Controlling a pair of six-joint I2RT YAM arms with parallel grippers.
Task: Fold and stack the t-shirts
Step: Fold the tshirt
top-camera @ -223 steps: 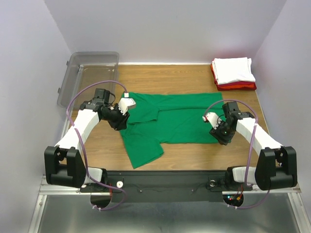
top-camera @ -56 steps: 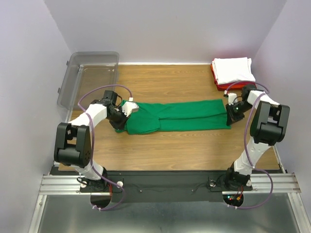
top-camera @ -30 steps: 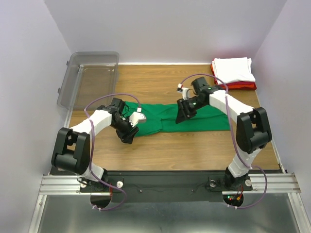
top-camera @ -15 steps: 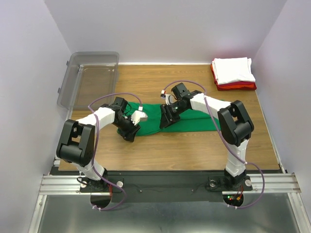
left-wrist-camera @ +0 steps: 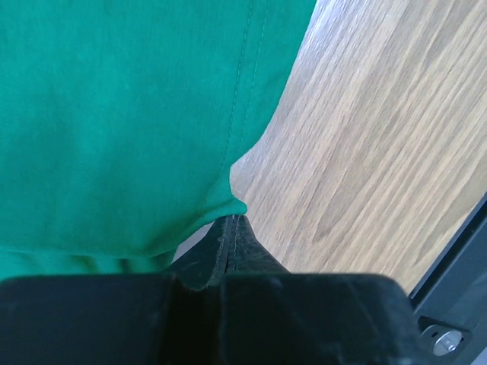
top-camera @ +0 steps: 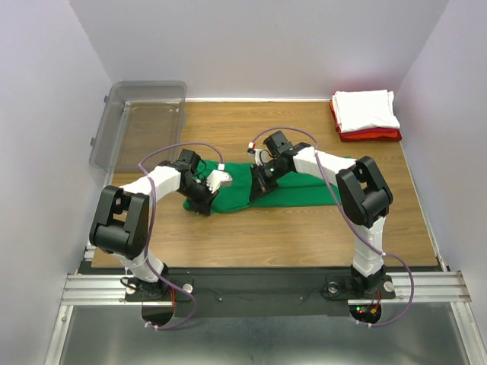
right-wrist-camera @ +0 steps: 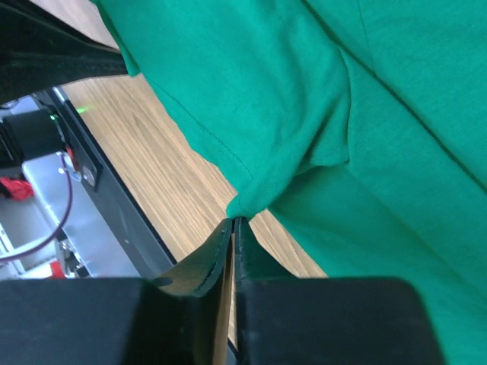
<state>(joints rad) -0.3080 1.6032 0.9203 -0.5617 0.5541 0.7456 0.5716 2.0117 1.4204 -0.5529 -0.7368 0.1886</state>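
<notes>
Bright green cotton t-shirt [top-camera: 237, 190] lay as a long strip on the wooden table [top-camera: 304, 236], long axis 9 to 3 o'clock. Left gripper [left-wrist-camera: 232, 220] at its 9 o'clock end, fingers pinched shut on hem; right gripper [right-wrist-camera: 233, 222] mid-strip, likewise shut on hem. Long free tail ran toward 3. Folded white t-shirt [top-camera: 367, 110] on red t-shirt [top-camera: 373, 137] at 1 o'clock, clear grey plastic bin [top-camera: 148, 93] at 11, both well apart from the strip

Three shirts on one wooden counter [top-camera: 266, 129]: one green shirt [top-camera: 304, 186], one white shirt [top-camera: 367, 110] and one red shirt [top-camera: 373, 136]. One clear bin [top-camera: 144, 91]. Two robot arms [top-camera: 327, 160], each with a single gripper: one left gripper [left-wrist-camera: 230, 223], one right gripper [right-wrist-camera: 232, 223].
</notes>
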